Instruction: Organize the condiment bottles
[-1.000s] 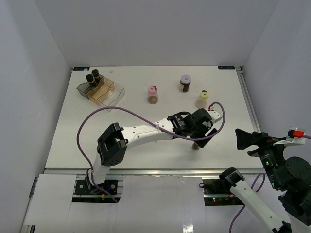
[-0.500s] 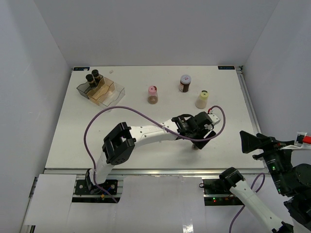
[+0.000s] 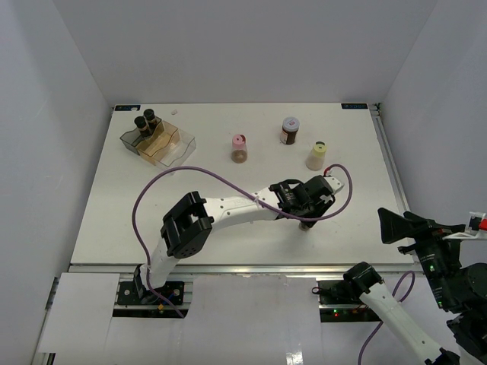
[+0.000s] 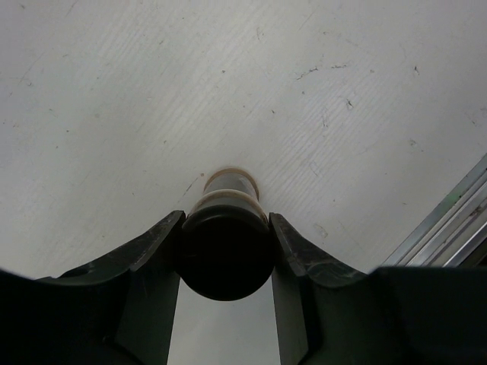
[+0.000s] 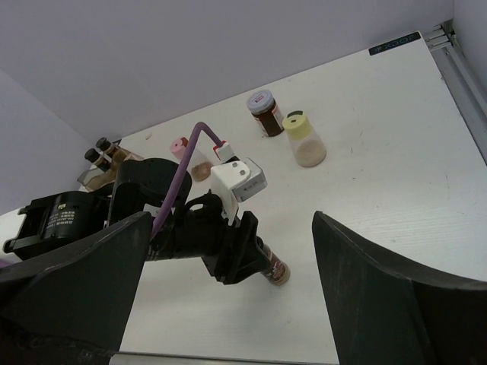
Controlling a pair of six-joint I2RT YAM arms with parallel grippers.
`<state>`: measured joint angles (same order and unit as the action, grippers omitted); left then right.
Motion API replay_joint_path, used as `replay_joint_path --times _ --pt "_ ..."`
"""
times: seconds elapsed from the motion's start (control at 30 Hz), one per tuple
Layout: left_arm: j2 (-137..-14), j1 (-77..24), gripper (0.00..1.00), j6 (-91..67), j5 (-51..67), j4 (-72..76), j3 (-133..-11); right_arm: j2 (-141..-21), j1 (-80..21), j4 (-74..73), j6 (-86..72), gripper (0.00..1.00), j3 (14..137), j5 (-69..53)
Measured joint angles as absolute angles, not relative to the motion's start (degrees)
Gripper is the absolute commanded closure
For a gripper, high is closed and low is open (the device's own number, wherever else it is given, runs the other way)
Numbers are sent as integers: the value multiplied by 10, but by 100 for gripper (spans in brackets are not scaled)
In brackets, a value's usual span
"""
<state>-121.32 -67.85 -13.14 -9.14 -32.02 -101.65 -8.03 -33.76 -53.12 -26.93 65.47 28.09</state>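
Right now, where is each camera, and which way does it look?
Top camera: high above and behind the robot, looking down at the white table; its left hand and right hand show.
Left wrist camera: on the left wrist, looking down past its own fingers, closed on a dark-capped bottle.
Right wrist camera: on the right wrist by the table's right front corner, looking across toward the back wall; its fingers frame the view.
Shared: both wrist cameras see that bottle in the left hand.
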Motion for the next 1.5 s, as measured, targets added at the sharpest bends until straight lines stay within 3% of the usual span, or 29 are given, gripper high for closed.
replay_joint_path --times 0.07,0.37,0.8,1.07,1.5 --pt "-1213 -679 100 -137 -107 -319 -1014 -78 -338 -531 -270 8 655 281" --pt "-1167 -611 100 -192 -202 -395 -1000 -72 -338 -521 -284 8 622 251" --pt "-897 -105 100 -213 -247 -381 -981 -88 -338 -465 -294 10 519 132" --pt "-995 49 100 -233 -178 -373 -1022 -124 -338 -437 -271 10 504 111" --pt "-1107 103 100 -230 -154 -355 -1038 -134 -338 -383 -220 10 481 130"
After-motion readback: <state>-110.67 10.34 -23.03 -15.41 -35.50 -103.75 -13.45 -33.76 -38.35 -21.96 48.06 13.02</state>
